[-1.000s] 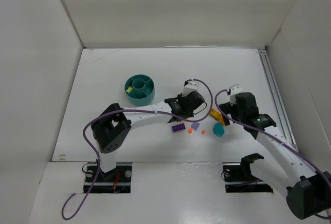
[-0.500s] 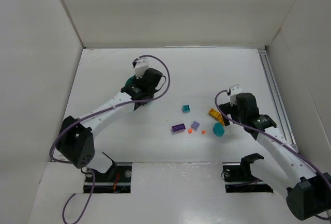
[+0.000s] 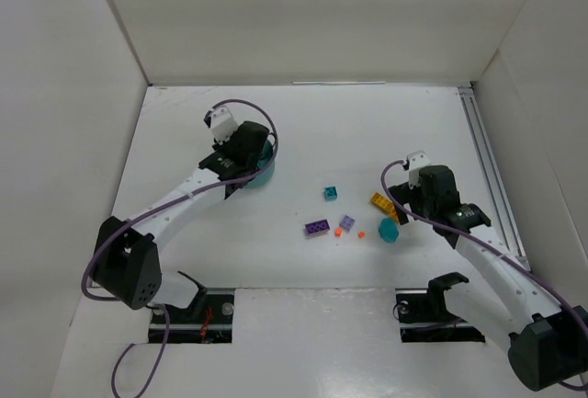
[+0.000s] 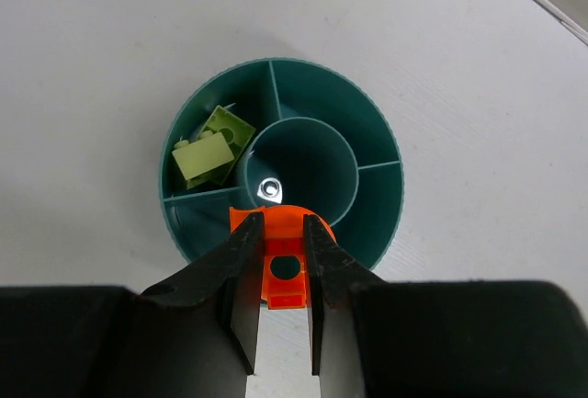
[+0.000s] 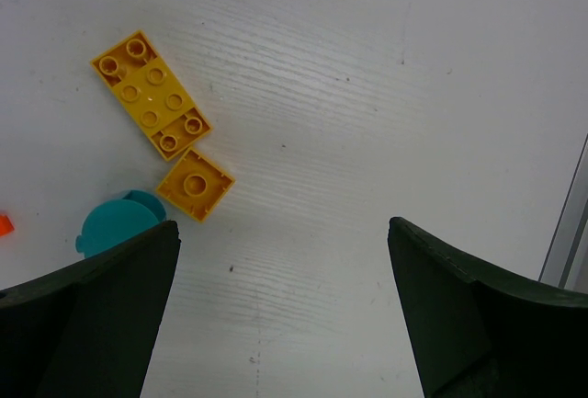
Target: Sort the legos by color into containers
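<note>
Top external view.
A: Where are the arms?
B: The left arm reaches up to the round teal dish, left of centre, and covers most of it. The right arm ends just beside a yellow plate. Between the arms, loose on the table, lie a teal cube, a purple plate and a lilac piece. All are well apart from the dish.

Left wrist view.
A: Is that pincer holding anything?
B: Yes. The left gripper is nearly closed on an orange piece. The piece hangs over the dish's near side, overlapping the near wall of the central ring. The fingers hide its sides, so I cannot tell its long axis. Two yellow-green pieces sit in the compartment to the upper left. I judge that the drop turns on clearing that compartment and the ring.

Right wrist view.
A: And the other pincer?
B: The right gripper is spread wide and holds nothing. The yellow plate lies ahead and to the left of it, studs up. Its long axis slants from upper left to lower right. A square yellow piece touches its lower end. A teal round piece sits against the left finger. This arm is the nearer one to the yellows.
</note>
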Action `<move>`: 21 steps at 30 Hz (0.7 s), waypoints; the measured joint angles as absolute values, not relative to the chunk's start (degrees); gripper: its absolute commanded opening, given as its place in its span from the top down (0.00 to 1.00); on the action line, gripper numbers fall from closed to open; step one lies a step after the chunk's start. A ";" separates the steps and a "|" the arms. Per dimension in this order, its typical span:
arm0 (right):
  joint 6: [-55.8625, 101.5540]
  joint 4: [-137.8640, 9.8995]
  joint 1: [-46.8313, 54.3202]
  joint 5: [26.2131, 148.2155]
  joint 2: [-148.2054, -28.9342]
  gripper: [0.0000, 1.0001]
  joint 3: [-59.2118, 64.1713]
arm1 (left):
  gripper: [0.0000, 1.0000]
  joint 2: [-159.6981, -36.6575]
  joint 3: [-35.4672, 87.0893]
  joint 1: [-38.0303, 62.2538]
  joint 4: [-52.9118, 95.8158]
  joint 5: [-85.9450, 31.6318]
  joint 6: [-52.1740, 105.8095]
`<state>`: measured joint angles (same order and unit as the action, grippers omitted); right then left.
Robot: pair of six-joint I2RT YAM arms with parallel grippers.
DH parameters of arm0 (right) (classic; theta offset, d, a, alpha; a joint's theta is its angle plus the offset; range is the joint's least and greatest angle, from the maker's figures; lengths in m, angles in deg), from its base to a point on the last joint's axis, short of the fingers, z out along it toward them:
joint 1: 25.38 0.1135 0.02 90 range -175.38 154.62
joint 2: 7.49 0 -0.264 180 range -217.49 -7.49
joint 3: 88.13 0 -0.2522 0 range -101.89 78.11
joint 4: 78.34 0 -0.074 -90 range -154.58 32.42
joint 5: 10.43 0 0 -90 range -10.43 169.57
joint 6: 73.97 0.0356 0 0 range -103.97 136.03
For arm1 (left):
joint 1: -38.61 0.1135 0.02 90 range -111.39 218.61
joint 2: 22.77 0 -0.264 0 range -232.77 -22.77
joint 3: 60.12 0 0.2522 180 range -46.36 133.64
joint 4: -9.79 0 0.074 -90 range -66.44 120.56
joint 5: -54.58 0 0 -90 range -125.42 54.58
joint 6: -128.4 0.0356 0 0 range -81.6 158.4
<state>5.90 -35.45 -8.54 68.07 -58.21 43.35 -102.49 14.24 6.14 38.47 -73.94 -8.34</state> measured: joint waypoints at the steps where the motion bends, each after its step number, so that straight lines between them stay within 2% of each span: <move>1: 5.75 -35.45 -8.54 68.07 -58.21 0.00 43.35 | 0.98 -101.99 13.19 6.23 37.86 -74.03 -8.85; 6: 5.49 -35.52 -8.54 68.39 -58.19 0.00 43.35 | 0.98 -97.12 4.14 6.80 30.45 -74.27 -10.66; 13: 5.14 -35.67 -8.83 69.46 -57.57 0.00 43.35 | 0.97 -86.78 -11.66 7.24 12.81 -74.03 -10.16; 21: 5.00 -36.11 -9.00 69.64 -56.87 0.00 43.35 | 0.97 -84.51 -18.61 9.55 -3.49 -70.77 -8.28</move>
